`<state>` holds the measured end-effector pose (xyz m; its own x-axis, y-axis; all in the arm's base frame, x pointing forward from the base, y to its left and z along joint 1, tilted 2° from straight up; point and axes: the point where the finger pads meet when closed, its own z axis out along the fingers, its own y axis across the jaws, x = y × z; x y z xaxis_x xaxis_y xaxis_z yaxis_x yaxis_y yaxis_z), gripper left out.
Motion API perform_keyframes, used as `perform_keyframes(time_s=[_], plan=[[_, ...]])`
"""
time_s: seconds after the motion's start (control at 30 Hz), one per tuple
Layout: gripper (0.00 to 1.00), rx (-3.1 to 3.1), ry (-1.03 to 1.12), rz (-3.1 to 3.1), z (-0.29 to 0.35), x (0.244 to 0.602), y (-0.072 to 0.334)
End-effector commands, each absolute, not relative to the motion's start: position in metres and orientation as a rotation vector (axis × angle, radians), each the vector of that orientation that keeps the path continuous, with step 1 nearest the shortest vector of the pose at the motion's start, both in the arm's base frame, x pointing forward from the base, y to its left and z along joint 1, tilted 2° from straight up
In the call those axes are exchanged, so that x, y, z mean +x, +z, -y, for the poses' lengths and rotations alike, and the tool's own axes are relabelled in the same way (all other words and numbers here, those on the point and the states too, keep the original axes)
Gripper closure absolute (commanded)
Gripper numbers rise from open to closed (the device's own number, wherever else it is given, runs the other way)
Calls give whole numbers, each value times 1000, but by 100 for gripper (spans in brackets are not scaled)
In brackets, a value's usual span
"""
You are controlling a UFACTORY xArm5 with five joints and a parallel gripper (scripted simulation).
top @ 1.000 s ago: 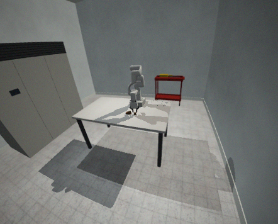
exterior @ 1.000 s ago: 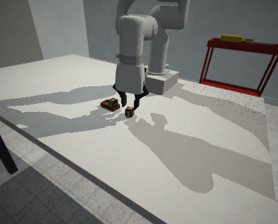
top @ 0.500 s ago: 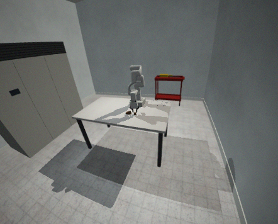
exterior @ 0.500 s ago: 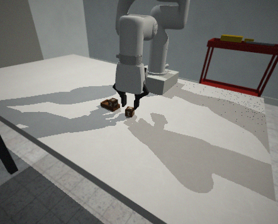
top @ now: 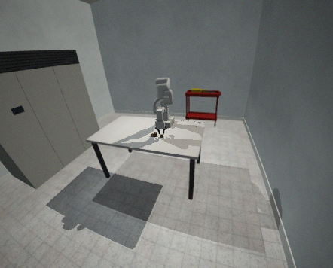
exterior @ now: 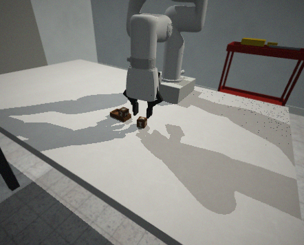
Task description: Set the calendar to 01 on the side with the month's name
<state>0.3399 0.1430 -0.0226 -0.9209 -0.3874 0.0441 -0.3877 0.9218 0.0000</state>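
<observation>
Overhead, arm (exterior: 142, 51) vertical, fingers (exterior: 135, 108) apart, empty.

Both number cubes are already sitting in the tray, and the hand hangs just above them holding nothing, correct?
Not quite. Only one cube sits in the tray; the other cube stands on the table beside the tray, as the exterior view shows. The hand does hang just above them, holding nothing.
</observation>
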Motion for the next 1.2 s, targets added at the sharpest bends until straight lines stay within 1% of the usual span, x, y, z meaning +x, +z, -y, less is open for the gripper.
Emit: perform_keyframes(time_s=[0.0,0.13,0.43,1.17], plan=[[53,614,12,3041,-144,342,-11],[53,614,12,3041,-144,342,4],[53,614,12,3041,-144,343,21],[53,658,-62,3260,-143,339,21]])
